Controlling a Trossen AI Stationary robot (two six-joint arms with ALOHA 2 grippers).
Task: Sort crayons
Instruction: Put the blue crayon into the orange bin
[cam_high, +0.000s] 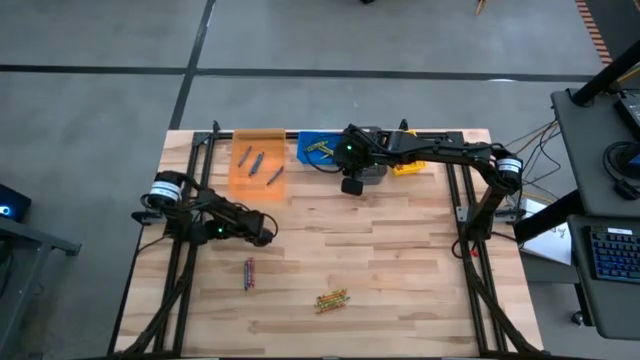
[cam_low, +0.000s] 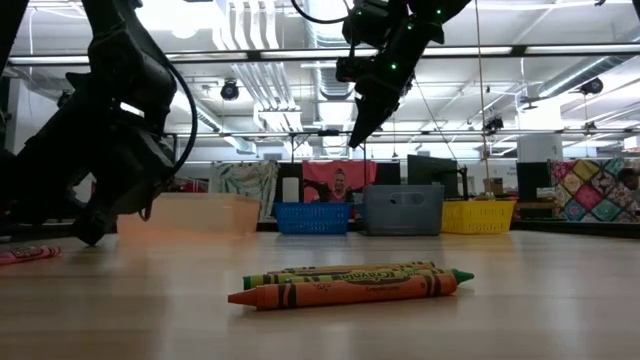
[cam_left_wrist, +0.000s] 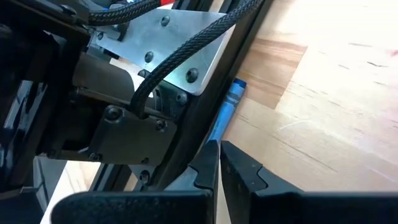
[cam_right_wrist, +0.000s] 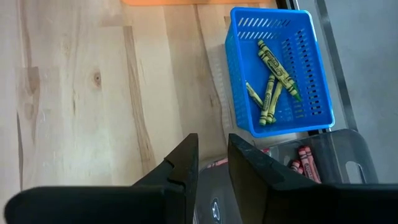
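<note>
Loose crayons lie flat on the wooden table: a red and blue few (cam_high: 249, 272) near the left, and a green and orange bunch (cam_high: 332, 299) (cam_low: 350, 283) near the front. My left gripper (cam_high: 265, 237) (cam_left_wrist: 219, 152) is shut, low over the table's left side. A blue crayon (cam_left_wrist: 227, 109) lies on the wood along a black frame rail, with one end right at the gripper's fingertips. My right gripper (cam_high: 352, 186) (cam_right_wrist: 211, 149) hangs high over the grey bin (cam_right_wrist: 348, 155), pointing down. Its fingers stand a narrow gap apart with nothing between them. My left gripper's shut fingertips (cam_left_wrist: 211, 155) stand at the near end of the blue crayon (cam_left_wrist: 214, 134), which lies flat beside the rail. The fingertips hide that end, so I cannot tell whether they touch it.
Along the far edge stand an orange bin (cam_high: 258, 165) with a few crayons, a blue bin (cam_right_wrist: 280, 68) with green-yellow crayons (cam_right_wrist: 270, 81), the grey bin with red crayons (cam_right_wrist: 305, 160), and a yellow bin (cam_high: 408, 166). Bare wood lies in the table's middle and right.
</note>
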